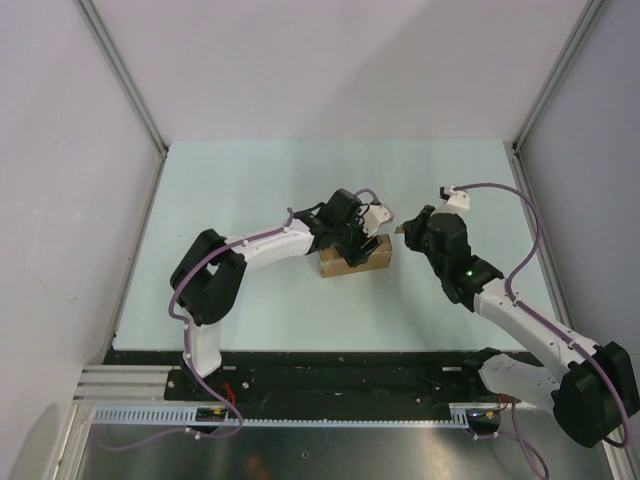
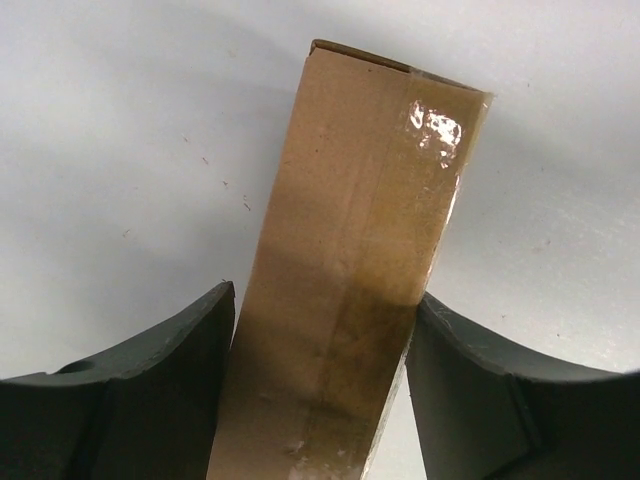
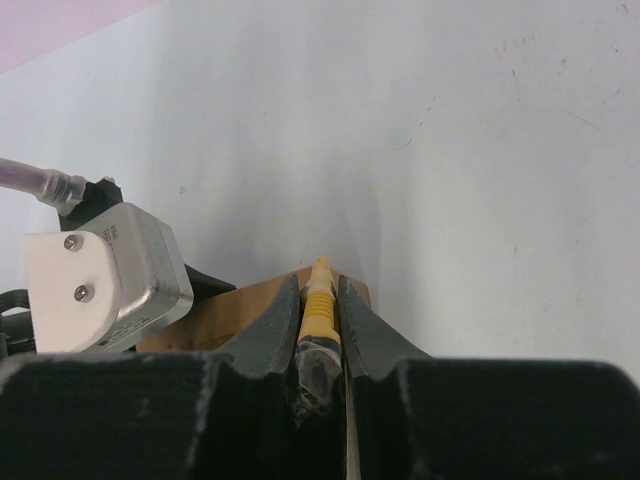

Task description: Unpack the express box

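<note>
The express box (image 1: 357, 262), plain brown cardboard, lies on the table at the centre. My left gripper (image 1: 352, 243) comes down on it from above. In the left wrist view the taped box (image 2: 350, 230) fills the gap between both black fingers (image 2: 180, 380), and the left gripper (image 2: 322, 295) is closing on its two long sides. My right gripper (image 1: 408, 232) hovers just right of the box. It is shut on a yellow utility knife (image 3: 318, 305), whose tip points at the box's near end (image 3: 245, 308).
The left arm's white wrist camera housing (image 3: 105, 275) sits close to the left of the knife tip. White walls (image 1: 60, 200) enclose the pale green table (image 1: 250, 190) on three sides. The arm bases stand on the black rail (image 1: 330, 375) at the near edge.
</note>
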